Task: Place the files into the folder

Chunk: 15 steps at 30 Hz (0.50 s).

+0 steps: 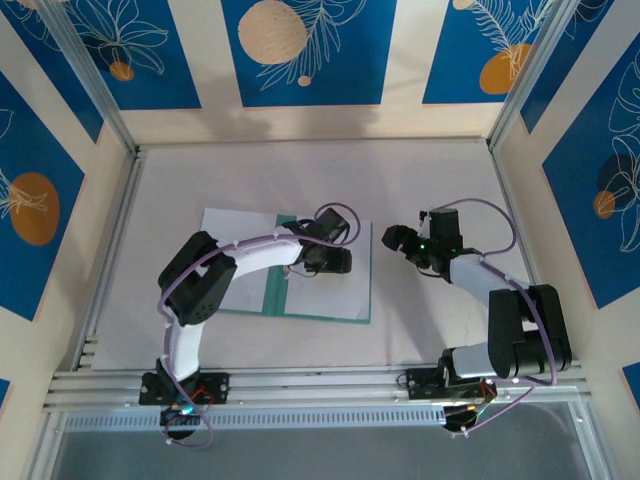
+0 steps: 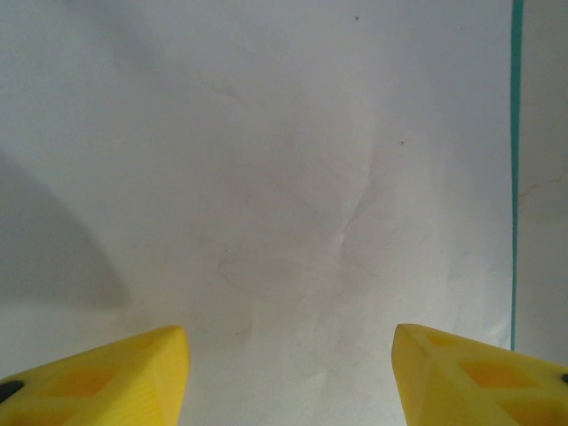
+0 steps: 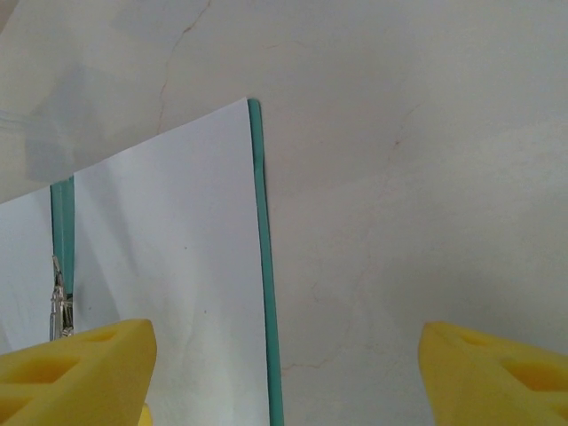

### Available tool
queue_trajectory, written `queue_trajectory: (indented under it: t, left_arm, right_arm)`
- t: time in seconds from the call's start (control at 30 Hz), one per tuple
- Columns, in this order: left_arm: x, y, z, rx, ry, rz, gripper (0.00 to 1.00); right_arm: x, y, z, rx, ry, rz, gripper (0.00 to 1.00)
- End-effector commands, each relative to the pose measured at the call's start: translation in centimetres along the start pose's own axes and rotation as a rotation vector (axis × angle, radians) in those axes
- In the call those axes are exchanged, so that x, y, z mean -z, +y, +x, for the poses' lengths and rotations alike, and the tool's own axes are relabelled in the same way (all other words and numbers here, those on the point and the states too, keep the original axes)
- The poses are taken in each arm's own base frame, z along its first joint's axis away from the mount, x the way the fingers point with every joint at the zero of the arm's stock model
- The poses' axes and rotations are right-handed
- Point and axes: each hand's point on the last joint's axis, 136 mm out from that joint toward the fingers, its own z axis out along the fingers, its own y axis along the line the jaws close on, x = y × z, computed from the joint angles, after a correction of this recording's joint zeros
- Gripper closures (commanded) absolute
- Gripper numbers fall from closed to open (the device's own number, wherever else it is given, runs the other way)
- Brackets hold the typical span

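Since the files lie thin and likely limp, slick on the folder, a pinch at their 3 o'clock edge looks best; left gripper and right gripper gape empty.

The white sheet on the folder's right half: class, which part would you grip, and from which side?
The sheet lies flat on the folder, with nothing raised, so its right edge, bordered only by a thin teal strip, seems best. Come in low from the right, where the open right gripper hovers.
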Motion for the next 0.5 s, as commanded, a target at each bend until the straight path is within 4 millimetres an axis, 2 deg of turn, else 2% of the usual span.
queue_trajectory:
  t: [0.0, 0.47]
  left_arm:
    - [-0.4, 0.7, 1.1, 0.018, 0.025, -0.033, 0.38]
    - [-0.5, 1.5, 2.7, 0.050, 0.056, -0.041, 0.38]
  right_arm:
    - [-0.2, 0.5, -0.3, -0.004, 0.000, -0.014, 0.22]
    - [-0.6, 0.3, -0.2, -0.005, 0.015, -0.007, 0.22]
